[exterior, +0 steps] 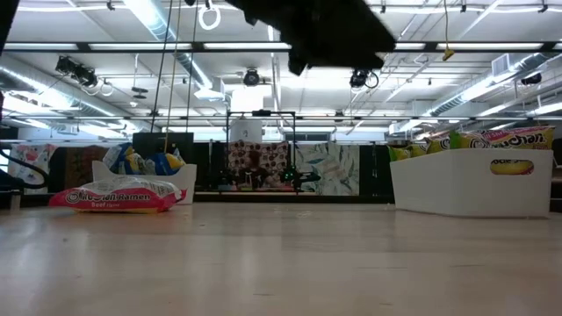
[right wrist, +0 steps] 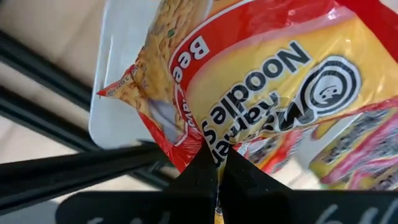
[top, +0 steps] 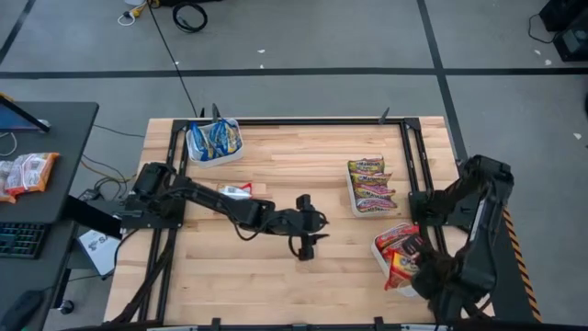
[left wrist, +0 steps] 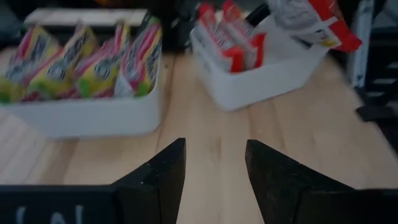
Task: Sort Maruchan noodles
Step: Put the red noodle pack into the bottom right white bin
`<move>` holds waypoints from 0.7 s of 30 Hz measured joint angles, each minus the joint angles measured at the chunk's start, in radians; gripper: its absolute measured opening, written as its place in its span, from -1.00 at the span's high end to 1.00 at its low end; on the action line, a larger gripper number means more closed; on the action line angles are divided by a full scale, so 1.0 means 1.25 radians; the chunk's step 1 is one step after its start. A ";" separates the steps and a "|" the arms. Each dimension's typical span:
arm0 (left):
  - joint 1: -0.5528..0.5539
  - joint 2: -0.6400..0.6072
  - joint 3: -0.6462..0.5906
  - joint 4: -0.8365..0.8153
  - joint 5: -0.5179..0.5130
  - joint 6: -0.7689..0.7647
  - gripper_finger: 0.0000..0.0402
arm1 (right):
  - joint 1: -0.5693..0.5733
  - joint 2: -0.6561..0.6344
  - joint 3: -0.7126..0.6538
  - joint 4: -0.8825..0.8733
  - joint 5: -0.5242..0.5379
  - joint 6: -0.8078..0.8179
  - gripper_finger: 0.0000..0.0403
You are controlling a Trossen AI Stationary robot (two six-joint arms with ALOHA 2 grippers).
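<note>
My right gripper (right wrist: 214,155) is shut on an orange-red and yellow Maruchan packet (right wrist: 267,81), above the white tray (top: 384,250) of red packets at the table's near right. Out over the table's middle, my left gripper (left wrist: 214,149) (top: 308,241) stands open with nothing between its fingers. It faces that tray (left wrist: 261,81) and the tray of yellow-green packets (left wrist: 87,62). A silver-white and red packet (top: 236,190) (exterior: 114,197) lies flat on the table beside my left arm. At the far left a tray (top: 214,141) holds blue-yellow packets. My right gripper pinches the packet's red edge (right wrist: 186,140), at one end, between its two shut fingers. The fingers come from above, pointing down. The packet spreads out below them over the tray's corner (right wrist: 118,93) and the packets in it. I cannot tell whether it rests on them.
A dark frame (top: 409,147) runs around the tabletop close by the trays on the right. Bare wood lies along the near side of the table. A side desk at the left holds more packets (top: 28,173) and a keyboard.
</note>
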 joint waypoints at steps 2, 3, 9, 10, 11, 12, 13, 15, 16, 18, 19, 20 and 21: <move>0.002 0.000 -0.001 -0.024 -0.002 -0.017 0.14 | 0.009 0.021 -0.028 -0.001 -0.011 0.019 0.98; 0.001 0.000 -0.001 -0.028 -0.002 -0.020 0.14 | 0.012 0.032 -0.043 0.000 -0.025 0.022 0.98; -0.032 0.000 -0.001 -0.029 -0.018 -0.020 0.14 | 0.017 0.081 -0.128 -0.005 -0.085 0.029 0.98; -0.038 0.000 -0.001 -0.029 -0.025 -0.019 0.14 | 0.016 0.084 -0.136 -0.006 -0.084 0.029 0.98; -0.043 0.000 -0.001 -0.029 -0.029 -0.019 0.14 | 0.013 0.085 -0.142 -0.006 -0.083 0.031 0.98; -0.048 0.000 -0.001 -0.030 -0.029 -0.019 0.14 | 0.010 0.085 -0.145 -0.005 -0.084 0.029 0.98; -0.053 0.000 -0.001 -0.030 -0.031 -0.019 0.14 | 0.007 0.084 -0.148 -0.005 -0.086 0.028 0.98; -0.062 0.000 -0.001 -0.031 -0.031 -0.019 0.14 | 0.003 0.079 -0.148 -0.001 -0.087 0.023 0.97; -0.066 0.000 -0.001 -0.033 -0.031 -0.019 0.14 | 0.000 0.074 -0.147 0.000 -0.087 0.022 0.97; -0.072 0.000 -0.001 -0.033 -0.031 -0.022 0.14 | -0.001 0.065 -0.146 0.002 -0.090 0.009 0.97; -0.074 0.000 -0.001 -0.033 -0.028 -0.028 0.14 | -0.001 0.061 -0.146 0.001 -0.093 -0.004 0.97; -0.074 0.004 -0.001 -0.029 -0.017 -0.040 0.14 | -0.002 0.057 -0.146 0.001 -0.096 -0.018 0.97; -0.074 0.011 0.000 -0.014 0.003 -0.047 0.14 | 0.000 0.054 -0.146 0.001 -0.098 -0.036 0.97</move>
